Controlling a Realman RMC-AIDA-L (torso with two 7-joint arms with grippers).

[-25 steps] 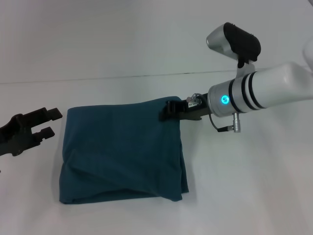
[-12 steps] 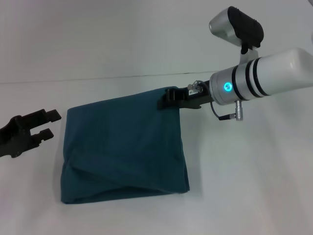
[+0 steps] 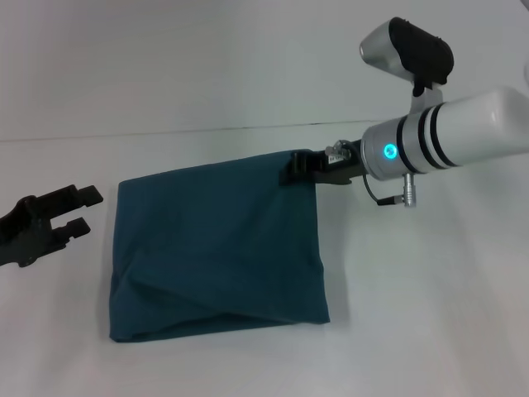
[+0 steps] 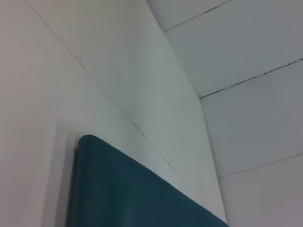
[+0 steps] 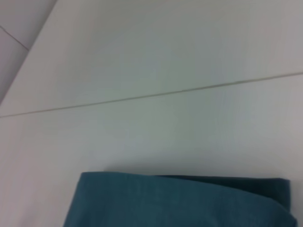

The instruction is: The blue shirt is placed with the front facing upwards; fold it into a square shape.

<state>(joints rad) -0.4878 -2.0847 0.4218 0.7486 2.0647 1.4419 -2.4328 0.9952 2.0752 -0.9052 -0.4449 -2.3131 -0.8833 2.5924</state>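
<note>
Blue shirt (image 3: 216, 248) folded on white table (image 3: 413, 314), right gripper (image 3: 296, 169) pinching its far right corner, left gripper (image 3: 62, 211) released, apart.

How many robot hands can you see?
2: the left gripper sits open beside the shirt; the right gripper is at the shirt's far right corner.

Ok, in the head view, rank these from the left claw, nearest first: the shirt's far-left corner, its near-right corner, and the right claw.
1. The blue shirt's far-left corner, just right of the left claw.
2. The right claw, at the shirt's far-right corner.
3. The shirt's near-right corner, at the front right of the table, slightly farther than the right claw.
</note>
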